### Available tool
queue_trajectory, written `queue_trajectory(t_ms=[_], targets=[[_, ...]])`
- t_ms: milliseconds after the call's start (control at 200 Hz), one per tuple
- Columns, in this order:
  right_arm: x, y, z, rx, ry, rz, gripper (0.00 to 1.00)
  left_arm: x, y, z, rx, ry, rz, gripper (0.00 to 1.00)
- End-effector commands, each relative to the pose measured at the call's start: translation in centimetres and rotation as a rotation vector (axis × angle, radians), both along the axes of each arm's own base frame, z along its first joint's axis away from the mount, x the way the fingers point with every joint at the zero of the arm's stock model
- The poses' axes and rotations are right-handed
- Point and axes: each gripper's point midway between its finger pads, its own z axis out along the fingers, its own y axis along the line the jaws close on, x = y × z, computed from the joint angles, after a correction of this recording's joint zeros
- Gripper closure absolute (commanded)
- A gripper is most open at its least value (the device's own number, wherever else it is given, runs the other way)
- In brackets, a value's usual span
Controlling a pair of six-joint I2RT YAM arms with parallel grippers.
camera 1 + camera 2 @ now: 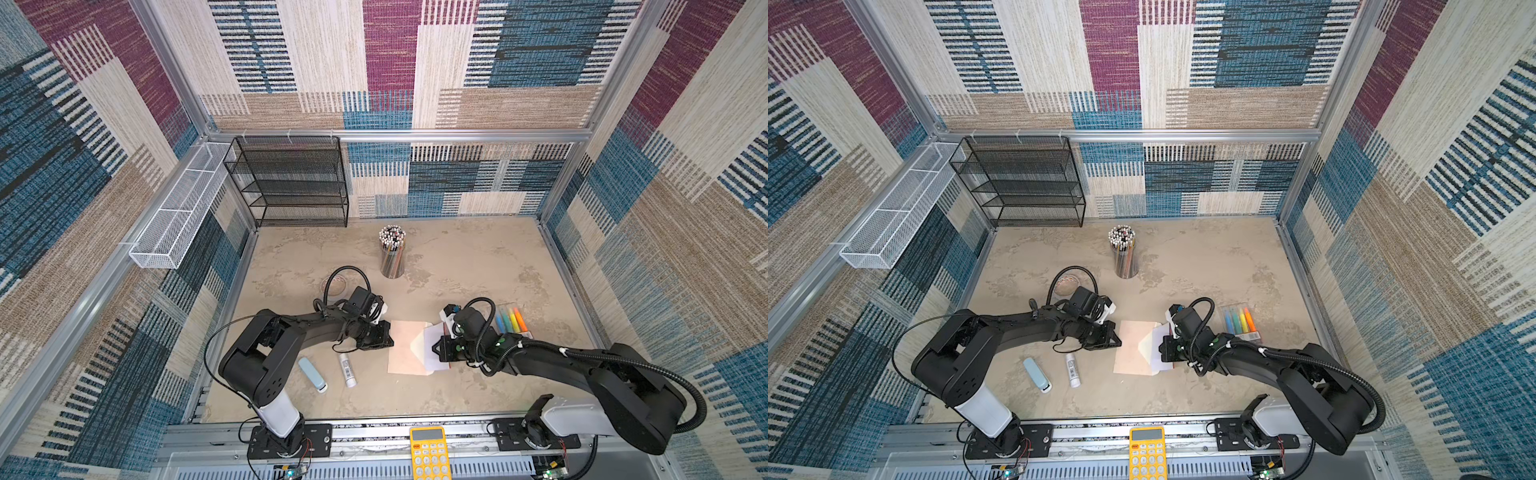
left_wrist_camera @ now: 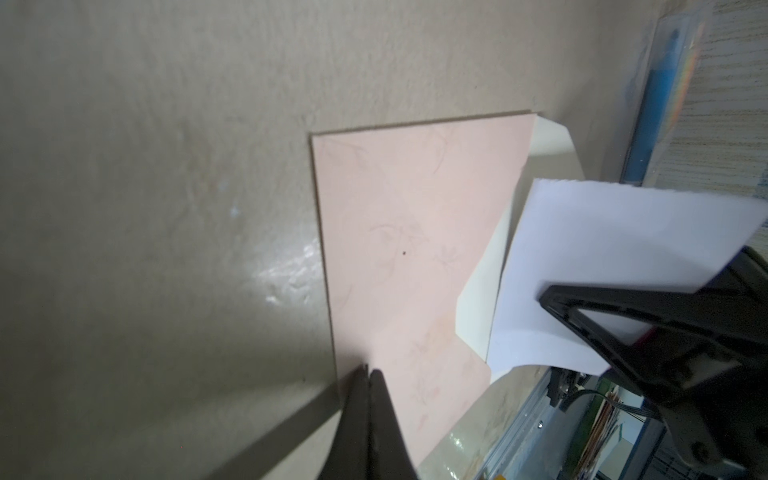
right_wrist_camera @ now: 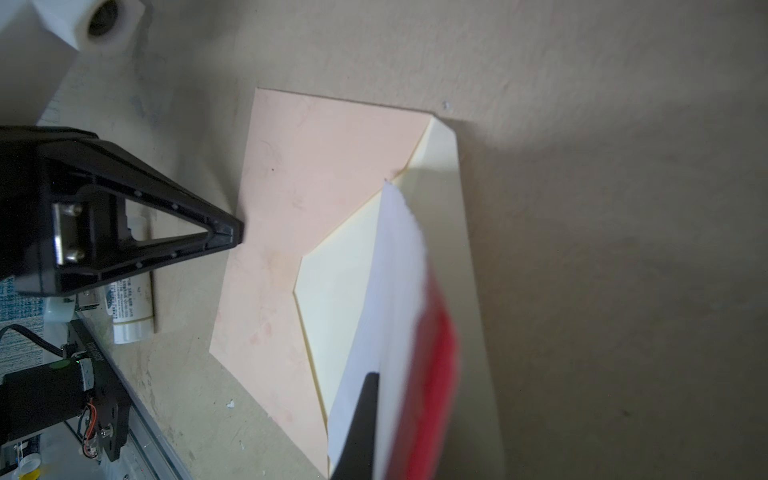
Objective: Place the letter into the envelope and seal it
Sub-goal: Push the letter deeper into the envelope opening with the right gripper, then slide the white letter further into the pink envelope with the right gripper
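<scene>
Red-white letter (image 3: 399,291) between right fingers (image 3: 360,419)

A lab robot cell: aluminium frame (image 1: 399,135), carpeted walls (image 1: 390,62), pencil cup (image 1: 392,257), calculator (image 1: 429,453).

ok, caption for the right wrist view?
Right hand holds the letter over the open envelope; shut left hand touches the envelope's opposite edge.

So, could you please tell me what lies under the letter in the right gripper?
The envelope lies below, its open cream flap directly under the letter, which the right gripper holds tilted. The letter hides part of the flap and whether they touch.
</scene>
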Motion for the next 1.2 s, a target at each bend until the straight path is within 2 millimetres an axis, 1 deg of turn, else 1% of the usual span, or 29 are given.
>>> queue_trajectory(t_ms=[0,195,476,832,1192], targets=[[0.2,-0.3,-0.1,0.002,0.012,-0.045,1.00,-0.2,0.5,-0.7,0.032,0.005,-0.001,0.96],[-0.4,-0.6,-1.0,-0.013,0.052,-0.055,1.00,-0.3,0.5,-0.9,0.032,0.009,-0.003,0.96],[-0.6,-1.1,-1.3,-0.019,0.068,-0.083,1.00,-0.3,0.4,-1.0,0.031,0.013,-0.004,0.96],[0.0,-0.3,-1.8,-0.027,0.081,-0.060,1.00,-0.3,0.3,-0.8,0.025,0.006,-0.009,0.96],[0.2,0.1,-1.2,-0.027,0.078,-0.048,1.00,-0.1,0.4,0.3,0.022,-0.024,-0.016,0.95]])
